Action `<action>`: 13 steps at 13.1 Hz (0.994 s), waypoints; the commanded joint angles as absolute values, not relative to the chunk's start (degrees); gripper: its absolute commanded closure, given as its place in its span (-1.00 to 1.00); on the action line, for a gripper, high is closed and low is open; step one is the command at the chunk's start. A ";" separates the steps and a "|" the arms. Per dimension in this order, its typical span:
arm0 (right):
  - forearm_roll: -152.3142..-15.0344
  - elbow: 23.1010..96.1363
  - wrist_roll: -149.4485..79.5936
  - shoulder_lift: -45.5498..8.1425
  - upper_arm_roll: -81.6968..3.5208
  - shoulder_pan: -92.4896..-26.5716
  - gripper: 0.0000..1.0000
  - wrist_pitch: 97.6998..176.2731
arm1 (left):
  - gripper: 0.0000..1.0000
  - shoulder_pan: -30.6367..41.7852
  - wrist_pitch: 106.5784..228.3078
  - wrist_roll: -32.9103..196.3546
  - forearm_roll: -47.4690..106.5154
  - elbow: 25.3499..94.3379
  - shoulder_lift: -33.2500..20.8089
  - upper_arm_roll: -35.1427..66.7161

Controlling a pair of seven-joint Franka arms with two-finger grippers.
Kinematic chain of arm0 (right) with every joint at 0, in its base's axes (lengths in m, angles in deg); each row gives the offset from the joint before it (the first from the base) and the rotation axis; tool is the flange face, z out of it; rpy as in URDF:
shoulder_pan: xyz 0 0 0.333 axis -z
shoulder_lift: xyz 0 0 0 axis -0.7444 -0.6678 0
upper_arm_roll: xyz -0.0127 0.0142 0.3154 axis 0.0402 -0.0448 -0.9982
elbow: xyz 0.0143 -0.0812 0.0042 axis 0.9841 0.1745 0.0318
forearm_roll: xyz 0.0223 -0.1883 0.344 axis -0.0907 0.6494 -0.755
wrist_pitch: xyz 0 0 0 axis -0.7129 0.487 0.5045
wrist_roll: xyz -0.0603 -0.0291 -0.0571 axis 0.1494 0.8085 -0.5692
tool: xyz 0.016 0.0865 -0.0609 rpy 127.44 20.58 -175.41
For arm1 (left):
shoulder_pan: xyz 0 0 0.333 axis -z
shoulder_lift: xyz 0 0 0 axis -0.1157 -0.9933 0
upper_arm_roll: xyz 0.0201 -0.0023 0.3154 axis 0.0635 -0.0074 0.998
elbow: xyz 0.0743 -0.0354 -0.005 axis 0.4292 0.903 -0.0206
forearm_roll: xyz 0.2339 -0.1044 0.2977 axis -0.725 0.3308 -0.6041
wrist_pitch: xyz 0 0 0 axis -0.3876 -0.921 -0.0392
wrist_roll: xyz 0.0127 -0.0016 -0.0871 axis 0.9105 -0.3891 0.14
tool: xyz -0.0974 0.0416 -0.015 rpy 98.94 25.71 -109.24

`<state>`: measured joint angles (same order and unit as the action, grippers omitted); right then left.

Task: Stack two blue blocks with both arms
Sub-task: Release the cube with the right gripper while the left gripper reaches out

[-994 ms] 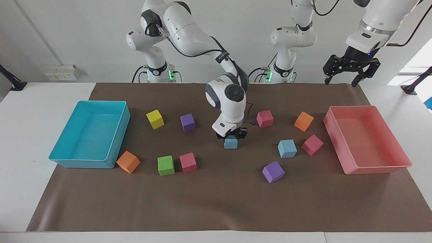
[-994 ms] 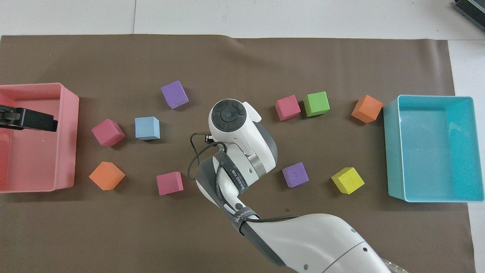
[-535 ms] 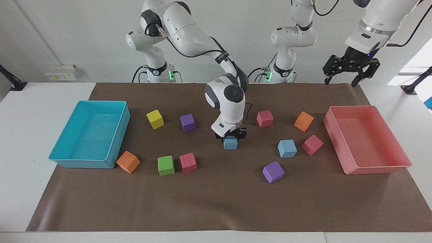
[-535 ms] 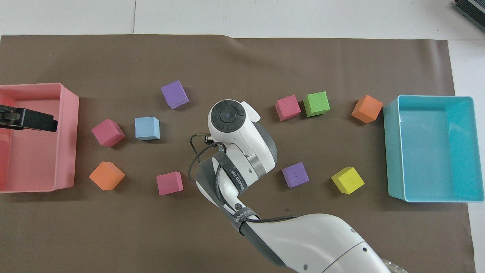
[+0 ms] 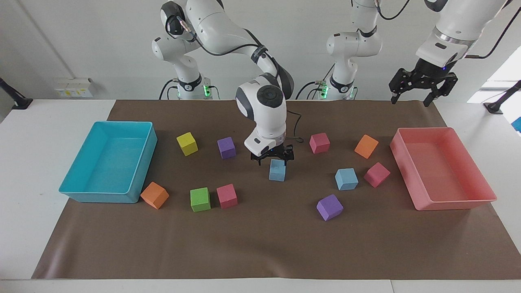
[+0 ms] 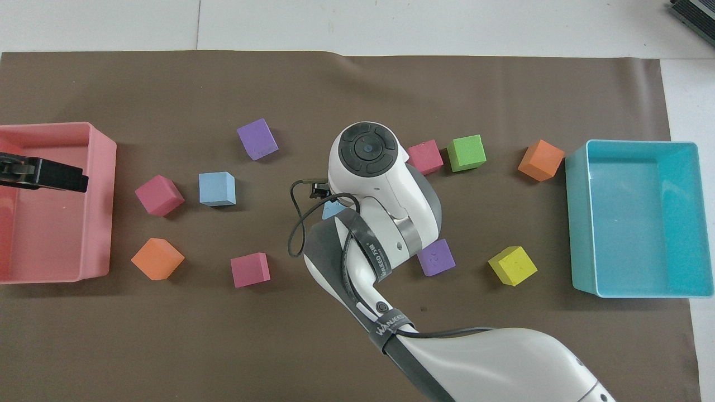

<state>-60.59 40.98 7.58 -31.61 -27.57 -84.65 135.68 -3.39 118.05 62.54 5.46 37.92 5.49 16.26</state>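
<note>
Lifted clear since a second ago, the right arm's black two-finger hand point(image 5: 272, 156) now hangs spread wide just above a sky-blue foam cube point(image 5: 277, 170) near the middle of the brown mat on the bench point(image 5: 24, 162). A second sky-blue foam cube point(image 5: 346, 179) sits toward the left arm's end. The left hand point(image 5: 409, 97) waits, fingers apart, above the pink plastic tray's point(image 5: 480, 197) corner.
</note>
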 commanded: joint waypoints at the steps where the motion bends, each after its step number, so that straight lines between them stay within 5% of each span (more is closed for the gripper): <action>1: -64.59 47.34 3.94 -25.18 -28.20 -82.56 -1.00 136.02 | -1.00 -3.22 122.73 63.54 5.44 40.73 4.72 15.74; 6: -76.81 50.61 -6.70 -22.00 -28.11 -79.05 -1.00 138.99 | -1.00 -1.19 132.32 68.29 5.44 46.79 2.79 15.39; 10: -92.59 61.49 -27.22 -18.58 -28.11 -74.14 -1.00 149.46 | -1.00 0.04 141.34 70.58 5.44 53.62 0.33 15.47; 13: -100.52 63.97 -29.21 -17.69 -28.11 -71.05 -0.14 149.47 | -1.00 1.79 147.88 77.43 5.35 56.11 -4.76 15.47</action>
<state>-96.35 60.15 -27.17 -20.63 -27.42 -72.57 148.24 -0.28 144.60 74.17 5.46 54.61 -2.45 14.69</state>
